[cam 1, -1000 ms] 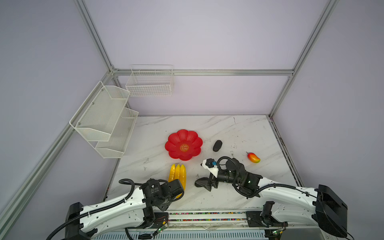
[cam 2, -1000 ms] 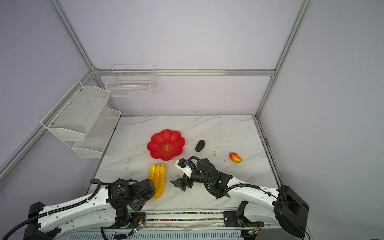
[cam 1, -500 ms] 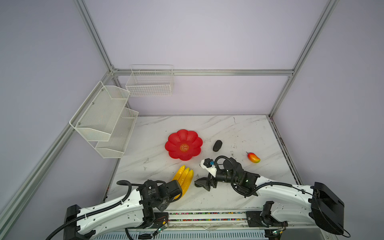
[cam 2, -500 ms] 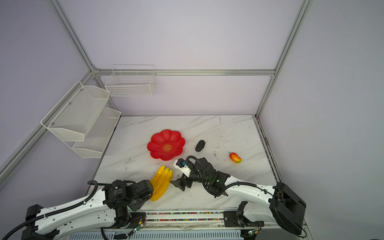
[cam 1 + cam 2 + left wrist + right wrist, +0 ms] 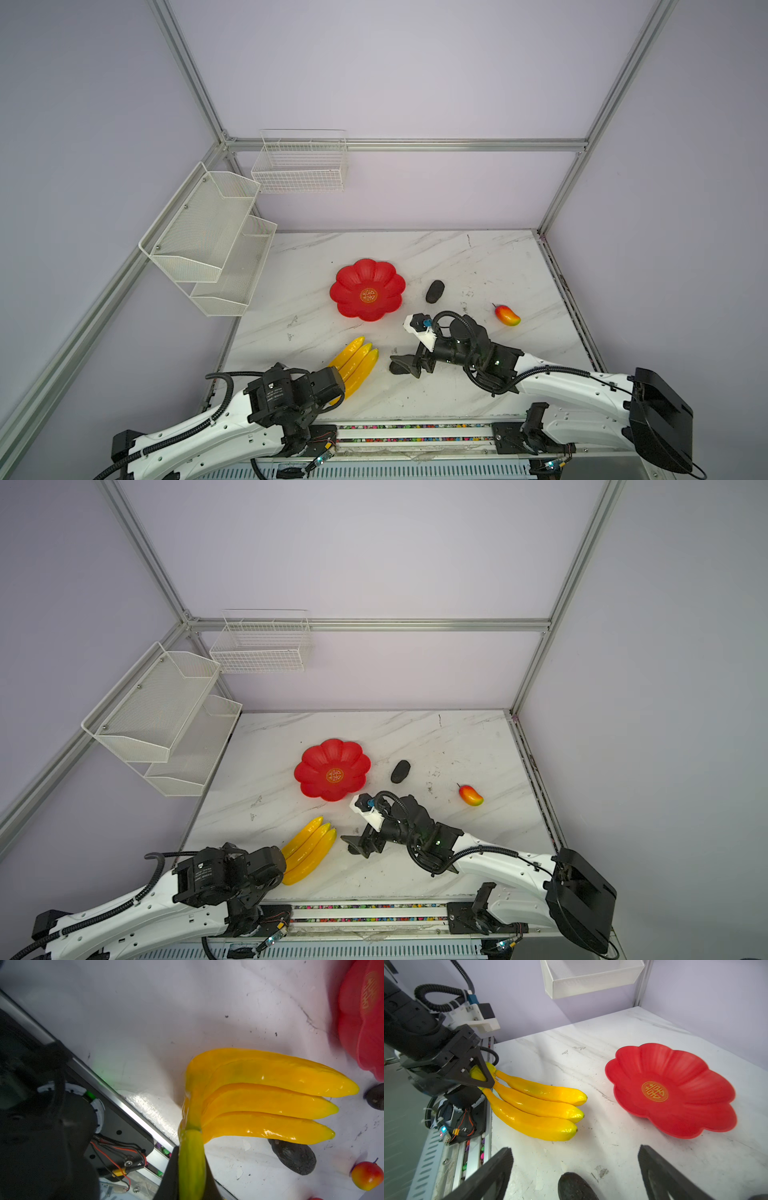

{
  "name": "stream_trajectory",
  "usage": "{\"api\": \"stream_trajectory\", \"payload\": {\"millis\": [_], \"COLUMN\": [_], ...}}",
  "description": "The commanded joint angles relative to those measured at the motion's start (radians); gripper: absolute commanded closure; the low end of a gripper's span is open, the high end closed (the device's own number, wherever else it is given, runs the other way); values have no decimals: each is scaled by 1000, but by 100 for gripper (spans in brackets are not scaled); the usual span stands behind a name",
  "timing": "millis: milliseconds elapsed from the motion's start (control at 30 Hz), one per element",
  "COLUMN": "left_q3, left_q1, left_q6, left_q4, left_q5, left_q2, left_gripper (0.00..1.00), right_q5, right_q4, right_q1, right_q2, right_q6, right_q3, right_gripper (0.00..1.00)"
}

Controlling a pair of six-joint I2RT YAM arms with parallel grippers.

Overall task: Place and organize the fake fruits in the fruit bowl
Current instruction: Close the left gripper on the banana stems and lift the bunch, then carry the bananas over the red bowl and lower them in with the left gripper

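The left fingers (image 5: 481, 1077) are squeezed shut on the stem of the bananas (image 5: 537, 1105), at the front of the worktop (image 5: 457, 257). The right fingers (image 5: 496, 1169) are wide open, well above a black avocado (image 5: 575, 1186), not holding it. The red bowl (image 5: 353, 278) sits in the middle, apart from the bananas. A second avocado (image 5: 434, 291) and a mango (image 5: 507, 315) lie to its right.
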Motion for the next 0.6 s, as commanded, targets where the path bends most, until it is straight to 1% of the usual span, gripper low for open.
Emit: {"api": "stream_trajectory", "payload": {"millis": [0, 100, 167, 233, 300, 367, 433, 467, 567], "left_q3": [159, 275, 368, 457, 546, 613, 648, 667, 744], "left_q1": [-4, -2, 0, 21, 90, 211, 328, 390, 539], "left_q6": [9, 124, 220, 367, 569, 810, 1011, 1094, 1272], "left_q4": [-74, -102, -106, -77, -20, 107, 235, 283, 358], "left_q5": [-174, -274, -342, -401, -413, -340, -241, -202, -95], "left_q2": [-10, 32, 90, 169, 268, 377, 464, 510, 660], "left_gripper": [95, 95, 96, 96, 97, 97, 96, 96, 96], "right_q5": [108, 127, 104, 57, 25, 12, 19, 17, 6], "right_q4": [34, 42, 59, 62, 72, 85, 91, 93, 101], "right_q1": [-24, -83, -143, -206, -244, -253, -259, -263, -271], "right_q2": [-64, -86, -82, -65, -58, -66, -79, -86, -97], "right_q6": [35, 75, 115, 148, 174, 178, 178, 179, 182], "right_q3": [-28, -41, -50, -51, -54, -64, -73, -79, -87], "right_gripper": [3, 3, 3, 3, 3, 3, 3, 3, 3]}}
